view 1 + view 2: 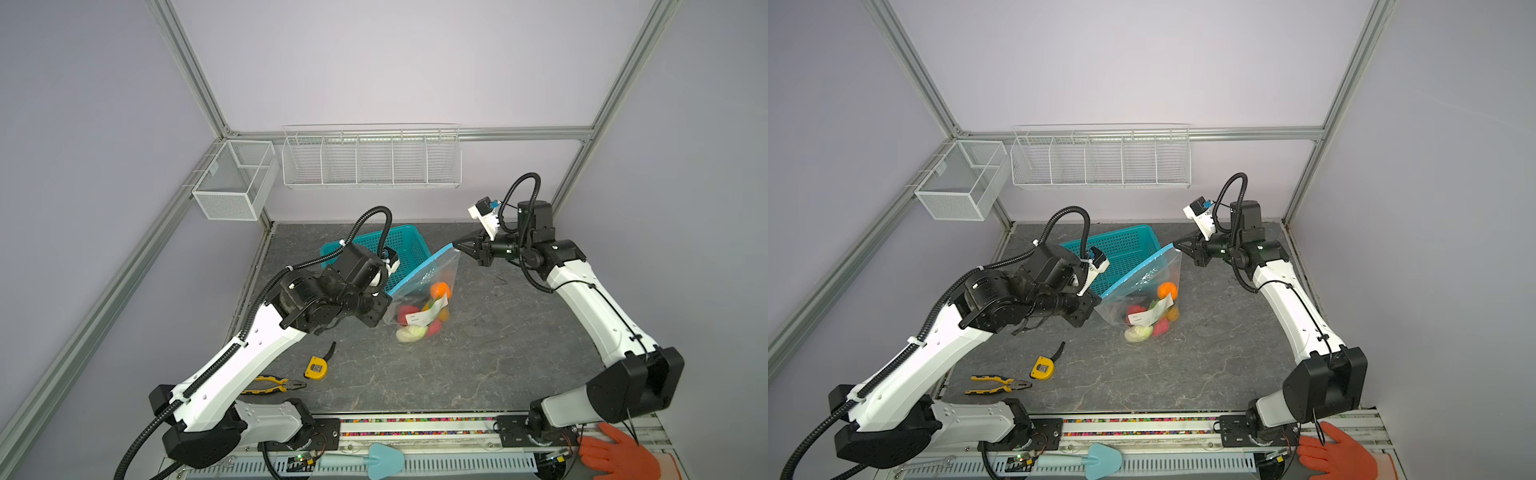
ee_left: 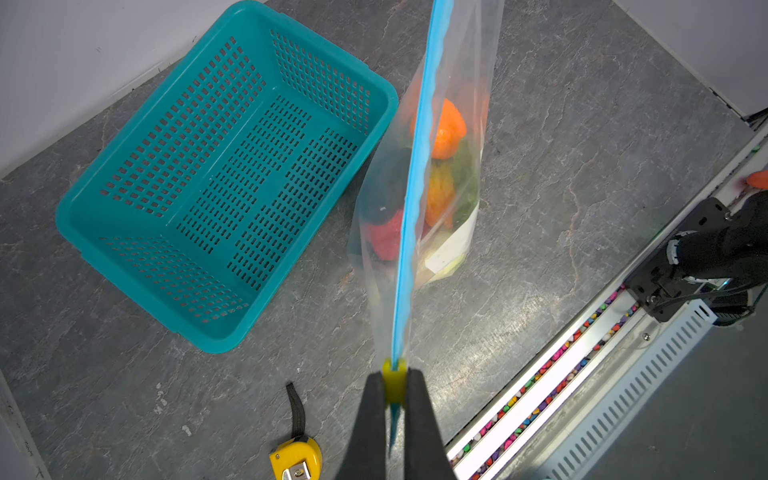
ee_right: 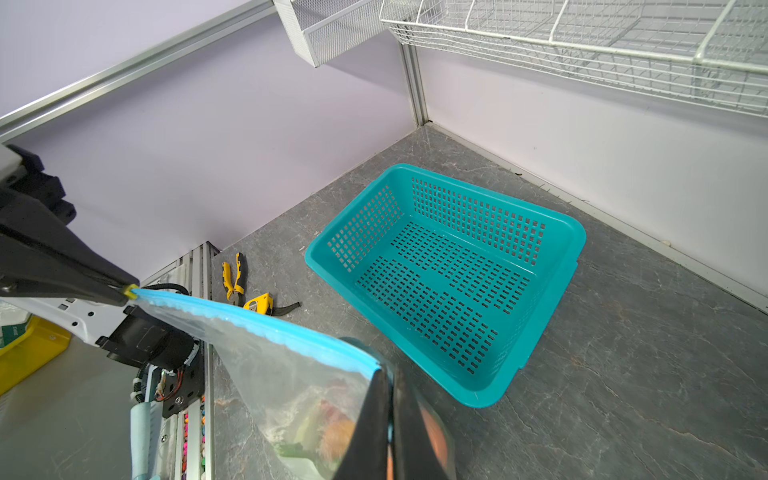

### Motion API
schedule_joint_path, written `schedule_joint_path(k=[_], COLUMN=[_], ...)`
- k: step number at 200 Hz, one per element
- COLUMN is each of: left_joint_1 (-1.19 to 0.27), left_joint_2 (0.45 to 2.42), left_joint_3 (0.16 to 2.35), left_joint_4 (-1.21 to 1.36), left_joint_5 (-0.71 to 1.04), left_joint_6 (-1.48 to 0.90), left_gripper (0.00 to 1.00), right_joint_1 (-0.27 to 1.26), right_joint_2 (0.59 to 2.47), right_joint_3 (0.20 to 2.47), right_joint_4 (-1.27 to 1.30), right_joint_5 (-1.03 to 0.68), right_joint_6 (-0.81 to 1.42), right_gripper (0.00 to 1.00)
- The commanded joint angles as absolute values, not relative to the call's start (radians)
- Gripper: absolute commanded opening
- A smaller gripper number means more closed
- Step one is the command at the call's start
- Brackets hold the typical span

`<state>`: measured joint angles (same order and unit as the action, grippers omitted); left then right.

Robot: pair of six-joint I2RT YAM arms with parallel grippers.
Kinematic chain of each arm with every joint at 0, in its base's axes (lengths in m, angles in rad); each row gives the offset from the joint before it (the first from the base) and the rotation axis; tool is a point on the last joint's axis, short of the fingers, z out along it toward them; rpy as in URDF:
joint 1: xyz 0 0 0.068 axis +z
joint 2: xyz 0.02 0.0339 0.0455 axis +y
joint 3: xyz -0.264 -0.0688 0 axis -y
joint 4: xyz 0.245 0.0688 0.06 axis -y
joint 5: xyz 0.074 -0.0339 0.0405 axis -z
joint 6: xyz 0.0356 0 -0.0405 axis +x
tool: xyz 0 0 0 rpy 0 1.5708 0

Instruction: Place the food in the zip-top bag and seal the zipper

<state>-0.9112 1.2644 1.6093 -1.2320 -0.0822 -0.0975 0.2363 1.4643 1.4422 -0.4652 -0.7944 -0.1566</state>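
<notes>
The zip-top bag (image 1: 430, 276) (image 1: 1148, 278) hangs stretched between my two grippers, in front of the teal basket. The food (image 1: 419, 318) (image 2: 446, 129) lies bunched in its bottom: orange, red, yellow, green and pale pieces. The light-blue zipper (image 2: 415, 187) (image 3: 257, 328) runs as one taut line from gripper to gripper. My left gripper (image 2: 394, 382) (image 1: 387, 295) is shut on the yellow slider (image 2: 394, 376) (image 3: 131, 291) at the zipper's left end. My right gripper (image 3: 388, 378) (image 1: 455, 246) is shut on the bag's opposite top corner.
An empty teal perforated basket (image 1: 405, 245) (image 2: 224, 178) stands just behind the bag. A yellow tape measure (image 1: 316, 367) and pliers (image 1: 274, 384) lie front left. White wire racks (image 1: 372, 160) hang on the back wall. An orange-gloved hand (image 1: 619, 451) rests at the front right edge.
</notes>
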Motion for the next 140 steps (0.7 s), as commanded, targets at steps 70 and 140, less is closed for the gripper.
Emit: schedule_joint_path(k=[70,140], left_joint_1=[-0.916,-0.904], left_joint_2=[1.195,1.326], left_joint_3=[1.547,1.656], left_joint_4=[-1.103,-0.857], left_joint_5=[-0.034,-0.009], left_joint_6=[-0.124,0.000], left_gripper=[0.54,0.99], right_joint_1=[0.247,0.268], right_joint_2=[1.316,1.316], right_joint_3=[1.382,1.382], right_joint_4=[-0.375,-0.445], right_joint_5=[-0.715,-0.665], right_joint_6=[-0.056,-0.113], right_gripper=[0.07,0.07])
